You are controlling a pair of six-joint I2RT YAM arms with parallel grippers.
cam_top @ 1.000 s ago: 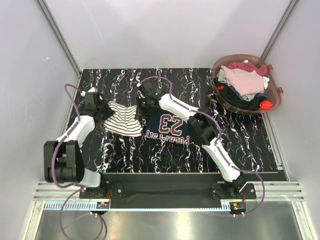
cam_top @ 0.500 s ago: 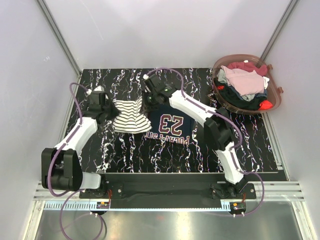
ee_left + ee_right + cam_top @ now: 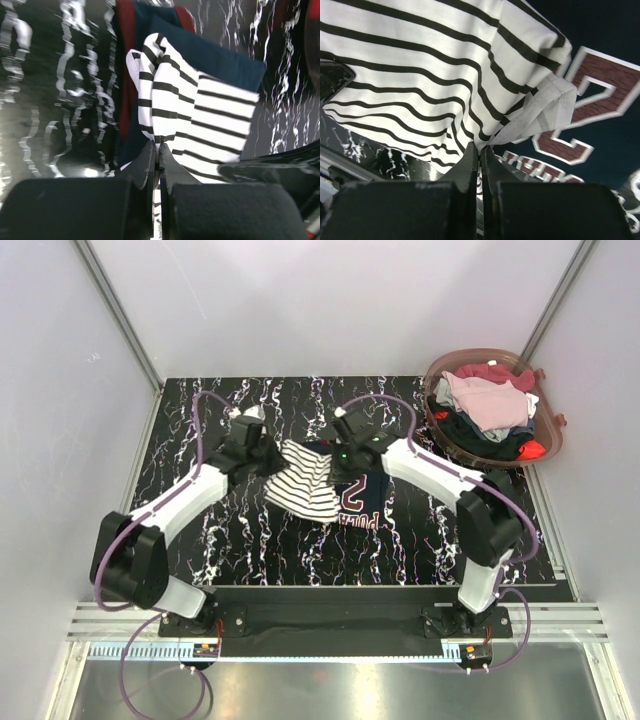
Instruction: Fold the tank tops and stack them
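Observation:
The folded striped tank top (image 3: 305,480) hangs between both grippers over the left part of the navy tank top (image 3: 362,495), which lies flat on the table with its red number and lettering showing. My left gripper (image 3: 268,462) is shut on the striped top's left edge (image 3: 165,120). At the right edge of the striped cloth (image 3: 420,75), my right gripper (image 3: 338,462) is shut too. In the right wrist view the navy top (image 3: 600,100) lies just beneath. The left wrist view shows the navy top (image 3: 220,60) and its red trim under the stripes.
A brown basket (image 3: 545,435) heaped with other clothes stands at the back right corner of the black marbled table (image 3: 200,410). Grey walls close in the table at the back and both sides.
Both grippers have carried the striped top to the right, from the bare table left of the navy top to above the navy top's left part.

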